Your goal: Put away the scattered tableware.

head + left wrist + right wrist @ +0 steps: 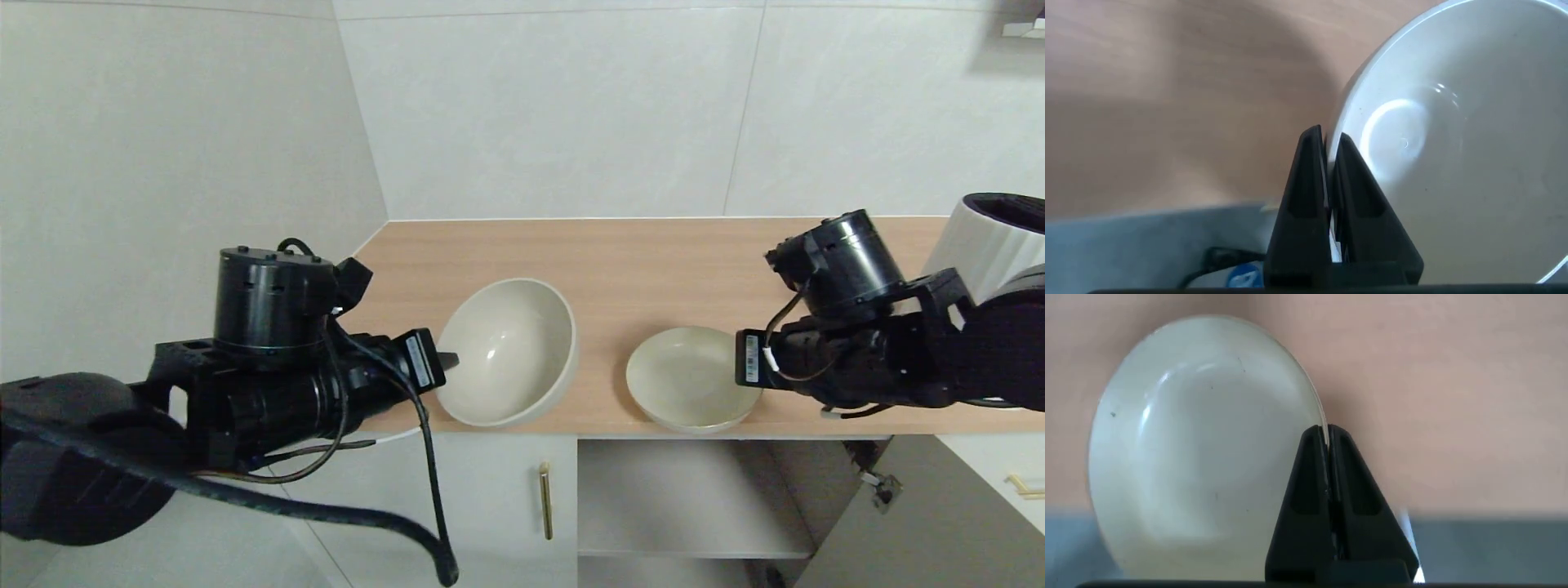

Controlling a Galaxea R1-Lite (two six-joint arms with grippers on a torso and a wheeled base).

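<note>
The left gripper (1327,143) is pinched shut on the rim of the large bowl (506,351) at its 9 o'clock side, the bowl being tilted above the wooden counter (653,261). The right gripper (1328,439) is clamped on the shallow dish (690,376) at its 3 o'clock rim. An open cupboard (678,498) is seen at 6 o'clock, below the dish.

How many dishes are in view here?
2. A tilted bowl at the counter's front edge, rim in the left pincer; a shallower plate to its right, in the right pincer.
</note>
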